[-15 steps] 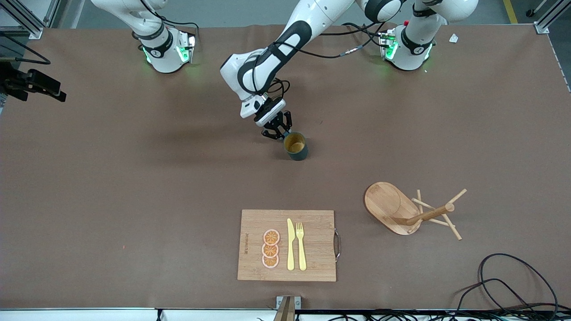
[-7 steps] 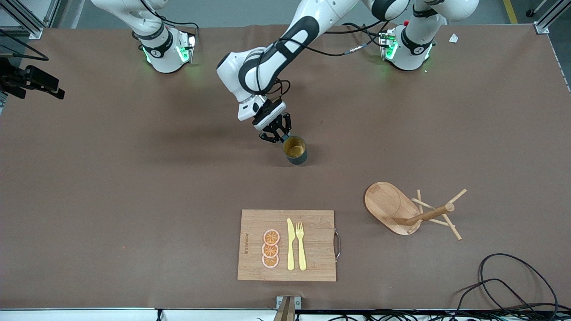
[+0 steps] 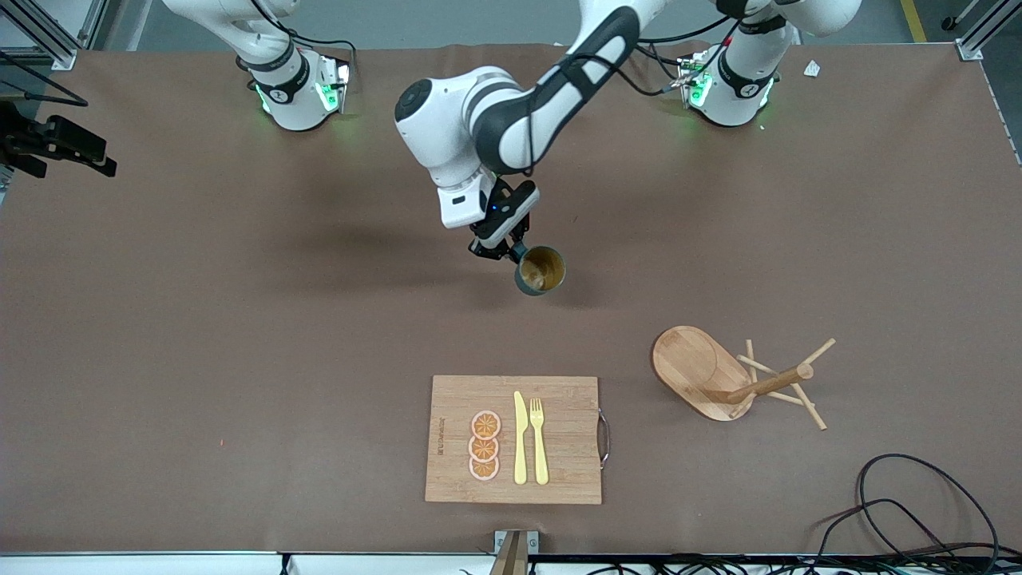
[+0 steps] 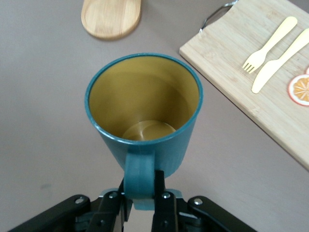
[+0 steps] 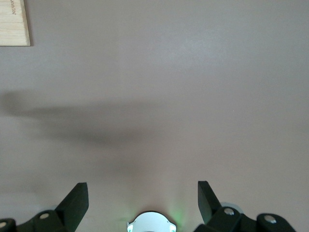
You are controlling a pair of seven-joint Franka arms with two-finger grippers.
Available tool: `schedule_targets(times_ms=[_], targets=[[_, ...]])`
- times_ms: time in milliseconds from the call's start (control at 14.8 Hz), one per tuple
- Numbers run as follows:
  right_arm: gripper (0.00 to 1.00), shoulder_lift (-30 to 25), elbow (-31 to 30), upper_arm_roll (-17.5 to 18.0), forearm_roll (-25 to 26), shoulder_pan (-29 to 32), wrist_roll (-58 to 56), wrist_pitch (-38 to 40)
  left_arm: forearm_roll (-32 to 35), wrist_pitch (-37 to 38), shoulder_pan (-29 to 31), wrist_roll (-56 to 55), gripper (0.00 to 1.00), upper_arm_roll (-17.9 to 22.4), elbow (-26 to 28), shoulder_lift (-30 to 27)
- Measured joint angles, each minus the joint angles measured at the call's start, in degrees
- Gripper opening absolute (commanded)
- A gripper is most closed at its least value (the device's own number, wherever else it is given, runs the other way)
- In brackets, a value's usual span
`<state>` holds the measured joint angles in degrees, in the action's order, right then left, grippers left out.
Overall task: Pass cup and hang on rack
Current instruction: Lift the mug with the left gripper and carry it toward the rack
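The left hand [image 3: 511, 251] is up over the middle of the brown table [image 3: 239, 335], its fingers [image 4: 161, 203] clamped on the small handle of the teal cup [image 3: 540, 271]; the cup hangs in the air, tipped a little so its yellowish inside faces up and outward. The wooden mug rack [image 3: 738, 379] stands toward the left arm's end of the table, nearer the front camera than the spot under the cup; from above its post seems to lean, though that may only be the angle. A bamboo cutting board [image 3: 559, 471] lies near the front edge with a yellow knife [image 3: 520, 439], a yellow fork [image 3: 539, 439] and three orange slices [image 3: 485, 446] on it. The right hand [image 5: 145, 203] waits with its jaws spread wide over bare table, holding nothing
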<state>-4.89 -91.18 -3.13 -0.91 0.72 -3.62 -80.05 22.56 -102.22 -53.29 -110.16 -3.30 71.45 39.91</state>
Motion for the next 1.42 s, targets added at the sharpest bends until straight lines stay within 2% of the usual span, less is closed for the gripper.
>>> schedule_targets(times_ms=[678, 949, 1153, 1424], targets=[[1.00, 0.05, -0.05, -0.07, 0.00, 0.00, -0.32, 0.06, -32.08, -2.93, 16.01, 11.34, 0.03, 0.06, -0.13, -11.95], [1.00, 0.05, -0.05, -0.05, 0.00, 0.00, -0.35, 0.16, -46.63, -2.58, 25.31, 20.09, 0.02, 0.13, 0.03, -16.09], [1.00, 0.05, -0.06, -0.03, 0.00, 0.00, -0.36, 0.27, -57.13, 0.45, 32.47, 27.57, 0.02, 0.14, 0.38, -17.25], [1.00, 0.06, -0.07, -0.02, 0.00, 0.00, -0.37, 0.39, -65.14, 6.96, 40.29, 39.51, 0.02, 0.15, 1.39, -17.25]])
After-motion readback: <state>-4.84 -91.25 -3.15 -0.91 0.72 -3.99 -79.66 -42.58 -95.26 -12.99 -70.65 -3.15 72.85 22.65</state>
